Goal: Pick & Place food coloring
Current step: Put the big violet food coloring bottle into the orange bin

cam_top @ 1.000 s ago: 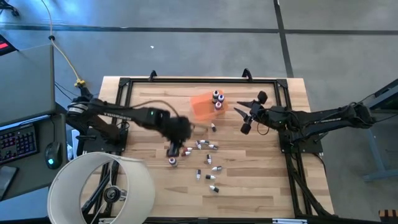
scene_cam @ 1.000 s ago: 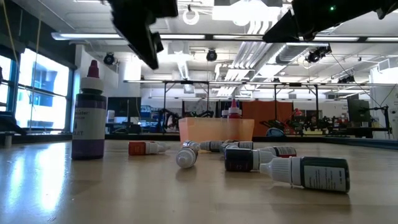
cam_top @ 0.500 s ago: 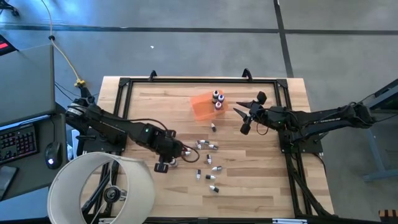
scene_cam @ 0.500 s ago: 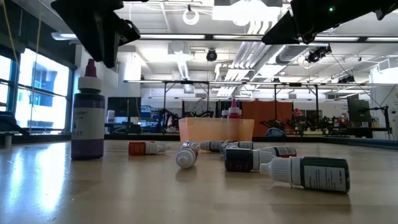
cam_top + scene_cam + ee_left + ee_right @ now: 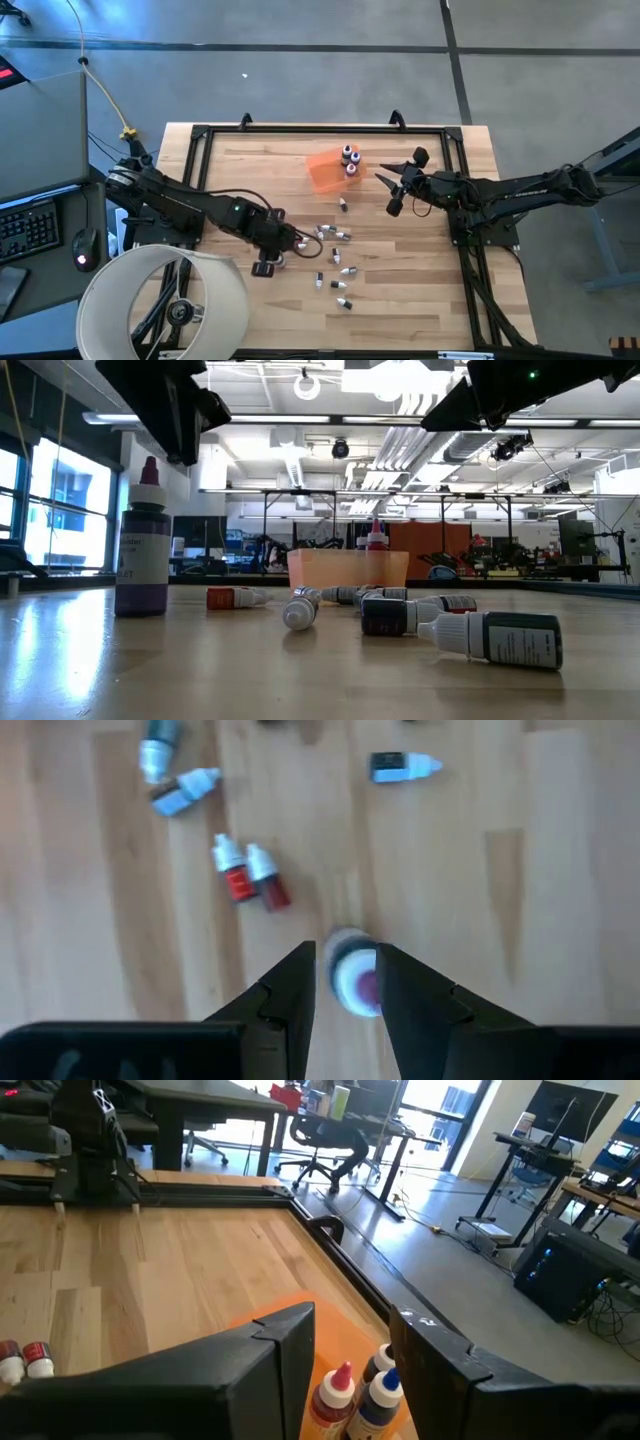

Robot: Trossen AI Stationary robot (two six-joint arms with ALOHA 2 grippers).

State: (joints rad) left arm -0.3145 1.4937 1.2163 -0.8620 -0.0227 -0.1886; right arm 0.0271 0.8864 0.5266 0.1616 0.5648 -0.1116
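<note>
- Left wrist view: the left gripper (image 5: 345, 982) hangs right over one standing bottle (image 5: 354, 980). We look down on its pale round cap. It sits in the gap between the two dark fingers (image 5: 290, 995), which are a little apart and not yet touching it.
- The bottle stands straight up, so its long way points up at the camera. I think the next move is straight down, then a squeeze.
- In the low view this looks like the tall purple bottle (image 5: 142, 548) with the pink tip, with the dark arm above it.
- In the high view the left gripper (image 5: 268, 256) is near the front of the table (image 5: 420, 300), at the left edge of the scattered bottles (image 5: 335, 262). It is the nearer arm by far.
- The right gripper (image 5: 397, 186) waits in the air, just right of the orange tray (image 5: 322, 172). Its fingers are open a small way and hold nothing.
- The orange tray has a few bottles (image 5: 349, 159) standing in one corner (the right wrist view shows one red tip and one blue tip (image 5: 383, 1392)). The rest of the tray is bare.
- Most bottles lie on their sides on the wood, between the tray and the front edge. Two red ones (image 5: 250, 881) lie side by side near the left gripper.
- One slip could knock the purple bottle over, since it is tall and thin.
</note>
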